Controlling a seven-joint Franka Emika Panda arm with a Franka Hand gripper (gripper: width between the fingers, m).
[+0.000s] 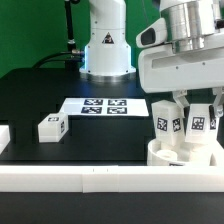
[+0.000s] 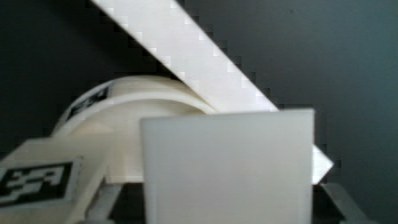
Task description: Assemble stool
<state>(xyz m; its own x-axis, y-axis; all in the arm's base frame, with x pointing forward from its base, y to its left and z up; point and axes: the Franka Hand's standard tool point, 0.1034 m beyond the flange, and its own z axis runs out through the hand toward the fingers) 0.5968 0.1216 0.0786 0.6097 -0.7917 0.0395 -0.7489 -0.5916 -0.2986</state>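
The round white seat (image 1: 176,156) lies at the exterior view's right, near the front rail. One tagged leg (image 1: 164,121) stands upright on it. My gripper (image 1: 199,112) is shut on a second tagged leg (image 1: 198,124) and holds it upright on the seat beside the first. A third leg (image 1: 52,127) lies loose on the black table at the left. In the wrist view the held leg (image 2: 228,165) fills the space between my fingers, my gripper (image 2: 228,205) closes round it, the seat (image 2: 134,112) lies behind it, and the other leg's tag (image 2: 36,182) shows beside it.
The marker board (image 1: 104,106) lies flat mid-table. A long white border rail (image 1: 90,180) runs along the front, and it also shows in the wrist view (image 2: 192,50). The robot base (image 1: 104,45) stands at the back.
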